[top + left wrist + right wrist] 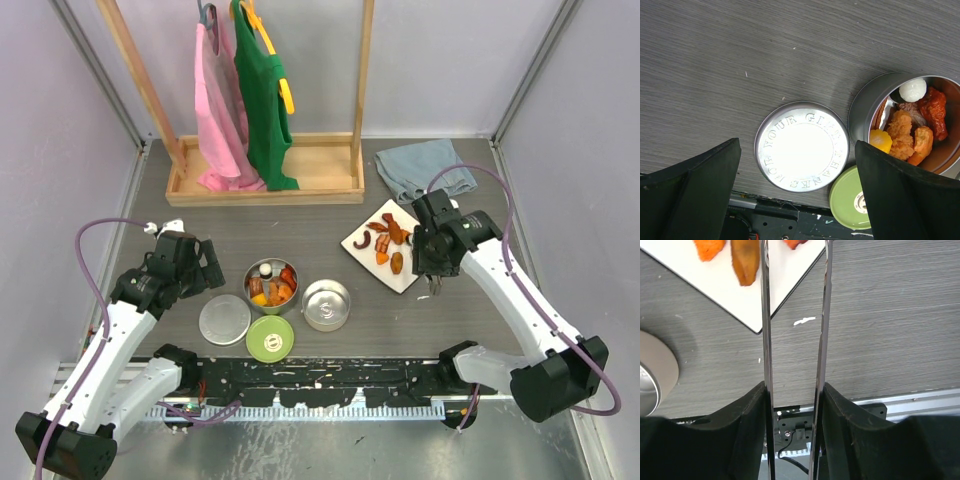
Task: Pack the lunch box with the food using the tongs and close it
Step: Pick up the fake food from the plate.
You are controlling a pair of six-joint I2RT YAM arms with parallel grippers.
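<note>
Currently | lunch box (865, 107): open, middle of tabletop (330, 230), one tin part-filled | left gripper (797, 145): fully open, empty, above steel lid (800, 165) | right gripper (794, 387): clamped on tongs (764, 340), long axis running forward over plate (715, 290) corner | food (744, 265): on plate, directly ahead; right arm nearer.
</note>
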